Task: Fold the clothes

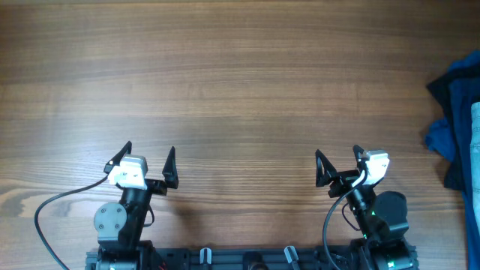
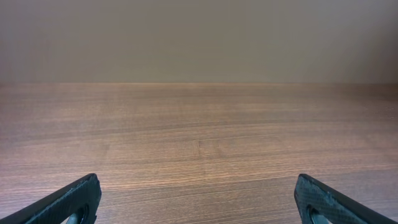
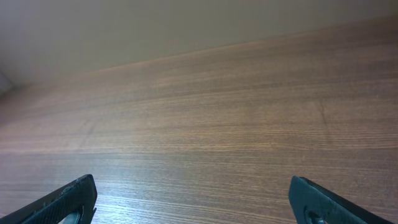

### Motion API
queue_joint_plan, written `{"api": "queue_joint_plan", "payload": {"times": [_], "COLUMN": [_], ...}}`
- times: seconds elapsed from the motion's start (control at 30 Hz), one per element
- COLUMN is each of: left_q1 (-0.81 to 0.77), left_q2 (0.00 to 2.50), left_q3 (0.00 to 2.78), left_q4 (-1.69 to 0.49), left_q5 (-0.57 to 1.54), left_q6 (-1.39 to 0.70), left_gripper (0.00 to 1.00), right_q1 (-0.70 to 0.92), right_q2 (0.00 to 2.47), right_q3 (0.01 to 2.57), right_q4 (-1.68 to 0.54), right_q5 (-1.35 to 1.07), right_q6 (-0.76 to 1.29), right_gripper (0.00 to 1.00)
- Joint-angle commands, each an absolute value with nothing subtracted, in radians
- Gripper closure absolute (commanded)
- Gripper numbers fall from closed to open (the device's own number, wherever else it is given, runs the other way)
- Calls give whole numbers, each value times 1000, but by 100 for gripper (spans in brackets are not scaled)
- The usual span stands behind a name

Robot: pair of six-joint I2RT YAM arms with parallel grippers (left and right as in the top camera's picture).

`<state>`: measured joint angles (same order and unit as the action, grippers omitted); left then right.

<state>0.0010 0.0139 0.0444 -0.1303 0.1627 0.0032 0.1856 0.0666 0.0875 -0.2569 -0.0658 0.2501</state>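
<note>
Only a dark blue part and a pale, light blue strip of the clothes show at the very right edge of the overhead view; the rest is out of frame, so I cannot make out its shape. My left gripper is open and empty above bare wood near the front left. My right gripper is open and empty near the front right, well left of the fabric. The left wrist view shows the left gripper's wide-apart fingers over bare table. The right wrist view shows the same for the right gripper.
A dark blue fabric pile lies at the right edge of the wooden table, beside the pale strip. The arm bases and cables sit along the front edge.
</note>
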Motion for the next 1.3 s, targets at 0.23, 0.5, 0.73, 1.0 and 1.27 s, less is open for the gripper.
{"api": "queue_joint_plan", "payload": {"times": [0.23,0.5,0.73,1.0,1.27], "left_q1": [-5,-5,-5,-5,-5], "left_q2": [8,8,9,9,9], "left_q3": [36,36,36,36,36], "left_q4": [-127,-127,-127,-127,-127], "left_q5": [174,174,174,174,174], "left_q6": [19,18,19,18,18], "left_gripper": [0,0,0,0,0], "right_q1": [189,189,189,189,189], "right_q2": [70,70,70,70,70], "right_q3": [101,101,101,101,101], "right_q4": [-254,-254,-254,-254,-233], "right_q5": [-45,-45,-45,-45,-45], "right_q6": [264,265,265,265,266], "right_gripper": [0,0,0,0,0]}}
